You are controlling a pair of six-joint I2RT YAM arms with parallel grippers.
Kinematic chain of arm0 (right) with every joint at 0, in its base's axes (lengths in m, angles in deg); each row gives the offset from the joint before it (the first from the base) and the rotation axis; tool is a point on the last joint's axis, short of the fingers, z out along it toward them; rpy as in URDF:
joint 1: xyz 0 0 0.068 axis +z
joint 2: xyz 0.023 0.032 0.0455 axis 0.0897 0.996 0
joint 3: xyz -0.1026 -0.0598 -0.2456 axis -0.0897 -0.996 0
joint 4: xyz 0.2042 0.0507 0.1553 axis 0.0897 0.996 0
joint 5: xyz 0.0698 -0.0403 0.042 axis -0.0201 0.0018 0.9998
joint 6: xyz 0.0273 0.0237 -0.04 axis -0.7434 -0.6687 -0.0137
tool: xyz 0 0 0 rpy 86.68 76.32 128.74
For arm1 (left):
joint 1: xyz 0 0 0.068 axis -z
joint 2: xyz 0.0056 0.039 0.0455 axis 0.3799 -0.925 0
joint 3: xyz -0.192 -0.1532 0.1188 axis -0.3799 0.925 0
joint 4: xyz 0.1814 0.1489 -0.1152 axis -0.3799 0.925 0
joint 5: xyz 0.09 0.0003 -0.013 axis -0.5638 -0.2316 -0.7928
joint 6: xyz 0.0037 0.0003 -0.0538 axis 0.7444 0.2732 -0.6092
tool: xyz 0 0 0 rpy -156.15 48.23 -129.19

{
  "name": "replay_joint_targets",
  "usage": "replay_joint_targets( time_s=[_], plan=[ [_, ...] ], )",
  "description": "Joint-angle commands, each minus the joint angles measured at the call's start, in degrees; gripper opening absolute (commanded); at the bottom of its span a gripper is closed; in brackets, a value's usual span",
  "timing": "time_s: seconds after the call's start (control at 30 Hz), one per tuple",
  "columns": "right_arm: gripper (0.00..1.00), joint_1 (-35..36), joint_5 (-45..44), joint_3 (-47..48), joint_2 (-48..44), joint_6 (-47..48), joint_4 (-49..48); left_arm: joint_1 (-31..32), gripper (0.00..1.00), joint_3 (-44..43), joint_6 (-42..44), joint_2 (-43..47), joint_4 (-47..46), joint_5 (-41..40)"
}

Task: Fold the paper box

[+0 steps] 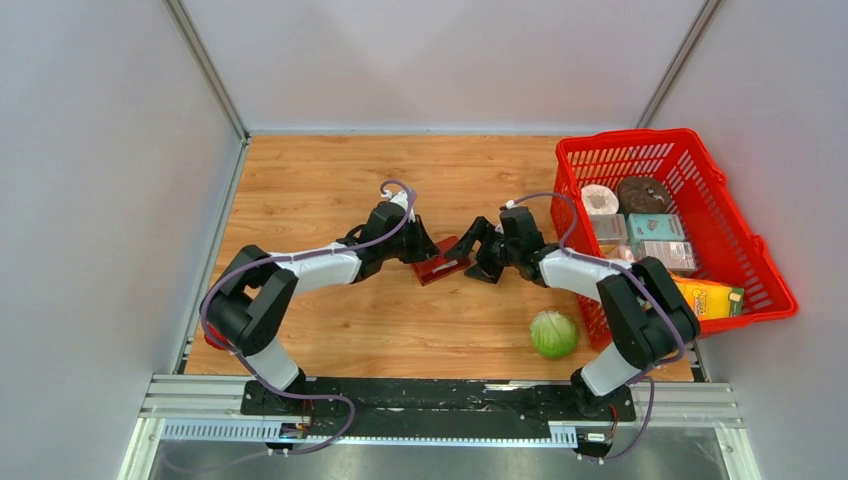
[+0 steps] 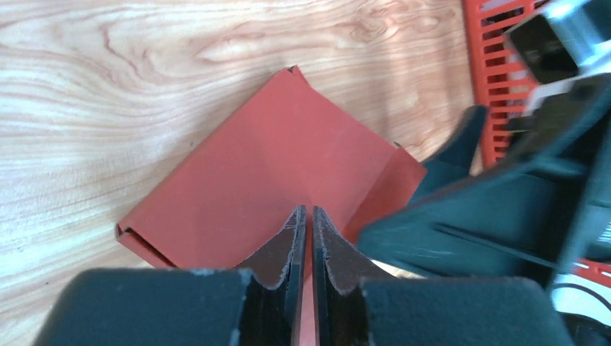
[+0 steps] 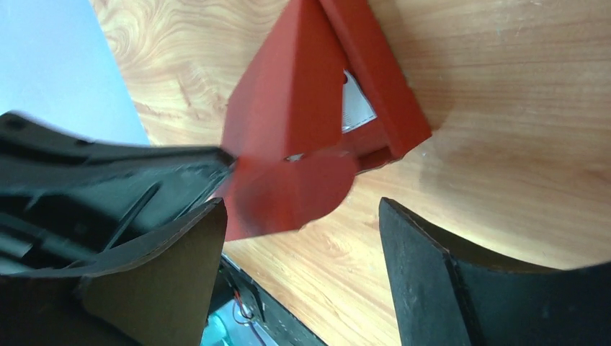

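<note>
Left wrist view is showing the left gripper (image 2: 308, 213) pinching a thin panel of the box (image 2: 274, 173). Its jaws are pressing almost together, with a sliver of red card running between them. Right gripper (image 3: 301, 207) is standing wide open and holding nothing. A rounded flap of the box is sitting in the gap between its fingers, close against one of them; whether it is touching, I cannot tell. The box is lying on the table (image 1: 320, 190) between the two arms, well apart from the basket (image 1: 700, 180). It is partly raised into a sleeve, with one end gaping toward the right wrist camera.

Step in hand, as I am judging it, is tucking that end flap while the left arm is anchoring the body. Doing it well is calling for a firm left pinch that is not crushing the crease. The right fingers should be pushing the flap along its score line, squarely into the opening, rather than dragging the whole box sideways. Thin card is likely to buckle if pressed off the crease, so a slow, flat push is looking safest.
</note>
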State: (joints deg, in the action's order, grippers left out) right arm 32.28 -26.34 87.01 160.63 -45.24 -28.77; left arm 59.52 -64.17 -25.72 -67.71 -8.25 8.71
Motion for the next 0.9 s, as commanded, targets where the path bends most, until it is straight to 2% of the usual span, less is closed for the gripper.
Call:
replay_joint_targets(
  time_s=[0.0,0.03,0.13,0.27,0.37,0.4,0.5,0.7,0.87],
  plan=[
    [0.81,-2.00,1.28,1.44,-8.48,10.60,5.15,-0.10,0.13,2.42,-1.28,-1.08,-5.41,0.64],
    [0.81,-2.09,1.89,2.93,-8.84,14.36,10.65,-0.10,0.13,3.30,-1.28,-1.34,-5.50,0.38],
    [0.80,-2.26,4.97,7.50,-10.06,19.21,14.30,-0.01,0.13,4.88,-1.54,-2.66,-7.34,0.81],
    [0.75,-2.44,6.55,10.40,-11.04,20.98,12.90,-0.01,0.12,6.64,-2.86,-3.80,-10.33,1.16],
    [0.48,-2.96,11.91,13.04,-5.52,20.55,10.01,-0.10,0.12,6.56,-2.16,-3.81,-9.72,0.90],
    [0.36,-3.05,13.05,13.48,-4.02,20.55,9.04,-0.01,0.12,6.04,-1.20,-3.28,-8.41,0.64],
    [0.25,-3.05,14.20,13.14,1.26,22.29,4.31,-0.01,0.14,4.98,0.91,-1.36,-5.69,0.73],
    [0.12,-3.14,15.52,10.33,7.50,22.83,-2.12,-0.01,0.18,3.57,3.91,4.09,-1.28,2.56],
    [0.11,-3.14,14.30,9.00,8.39,23.00,-2.40,0.95,0.16,3.65,1.28,3.76,-3.56,6.96]
  ],
)
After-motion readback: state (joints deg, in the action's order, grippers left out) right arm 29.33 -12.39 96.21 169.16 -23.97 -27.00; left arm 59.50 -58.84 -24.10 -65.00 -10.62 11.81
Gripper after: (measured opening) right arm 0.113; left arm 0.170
